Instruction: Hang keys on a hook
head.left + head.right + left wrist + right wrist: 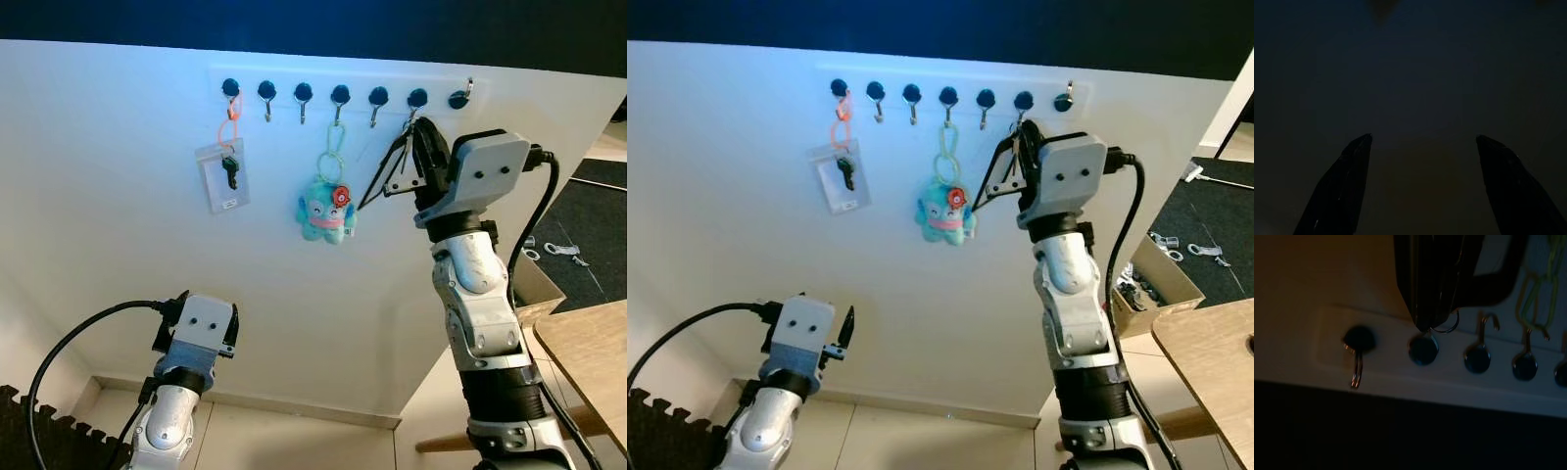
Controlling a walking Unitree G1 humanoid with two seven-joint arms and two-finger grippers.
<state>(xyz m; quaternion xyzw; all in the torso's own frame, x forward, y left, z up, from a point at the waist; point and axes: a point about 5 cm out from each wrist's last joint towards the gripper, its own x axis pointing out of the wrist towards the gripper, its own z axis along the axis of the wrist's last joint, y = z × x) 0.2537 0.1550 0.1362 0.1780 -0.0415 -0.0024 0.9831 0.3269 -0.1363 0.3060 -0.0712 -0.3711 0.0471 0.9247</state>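
The right claw [416, 147], on an arm raised upright to the wall's hook rail [343, 80], is clenched on the keys [390, 174], ring at a hook [1423, 348]. The left claw [1418, 147] hangs low, fingers spread.

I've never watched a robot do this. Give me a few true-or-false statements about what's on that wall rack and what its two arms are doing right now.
1. The right gripper is raised to the hook rack, shut on a key ring. True.
2. A blue plush toy hangs by a green chain. True.
3. The clear tag holding a black key hangs at the rack's right end. False: it hangs at the left end.
4. The left gripper is up at the hooks too. False: it sits low, away from the rack.
5. Every hook is occupied. False: several are bare.
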